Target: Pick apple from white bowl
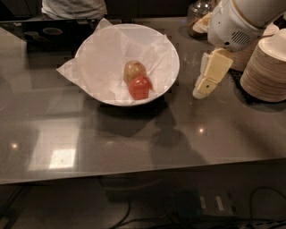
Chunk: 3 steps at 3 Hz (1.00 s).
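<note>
The bright red-orange apple (140, 87) lies in the large white bowl (91, 48), which is lined with crinkled white paper. A duller yellowish-tan apple (134, 70) sits just behind it, touching it. The bowl stands on the grey table at upper centre. My gripper (203, 86) hangs from the white arm at the upper right. It is just right of the bowl's rim, above the table, and holds nothing.
Stacks of beige paper bowls (267, 69) stand at the right edge, close behind the arm. A glass jar (199, 12) is at the back right. A person in a light shirt (73, 8) stands behind the table. Cables lie on the floor below the front edge.
</note>
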Motion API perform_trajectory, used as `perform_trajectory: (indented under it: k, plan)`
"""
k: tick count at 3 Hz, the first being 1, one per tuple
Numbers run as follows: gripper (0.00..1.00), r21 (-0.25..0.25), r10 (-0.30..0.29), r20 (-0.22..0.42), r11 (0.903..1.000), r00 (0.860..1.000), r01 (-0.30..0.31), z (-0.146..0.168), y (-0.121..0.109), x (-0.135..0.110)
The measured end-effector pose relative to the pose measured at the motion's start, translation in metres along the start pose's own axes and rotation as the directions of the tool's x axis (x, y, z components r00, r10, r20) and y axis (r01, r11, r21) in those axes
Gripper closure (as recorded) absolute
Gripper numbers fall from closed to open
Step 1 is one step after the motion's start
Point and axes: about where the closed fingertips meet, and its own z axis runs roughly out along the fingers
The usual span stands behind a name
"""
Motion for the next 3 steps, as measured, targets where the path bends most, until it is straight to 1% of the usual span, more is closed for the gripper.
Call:
perform_trajectory:
  k: [1, 2, 3]
  plan:
    - [0.00, 0.053, 0.037, 0.127, 0.9976, 0.991, -0.044, 0.016, -0.023, -0.018]
    - [0.08, 0.066, 0.039, 0.207, 0.9964, 0.977, -0.054, 0.027, -0.039, -0.036]
    - [0.15, 0.051, 0.031, 0.250, 0.9977, 0.968, -0.045, 0.035, -0.045, -0.051]
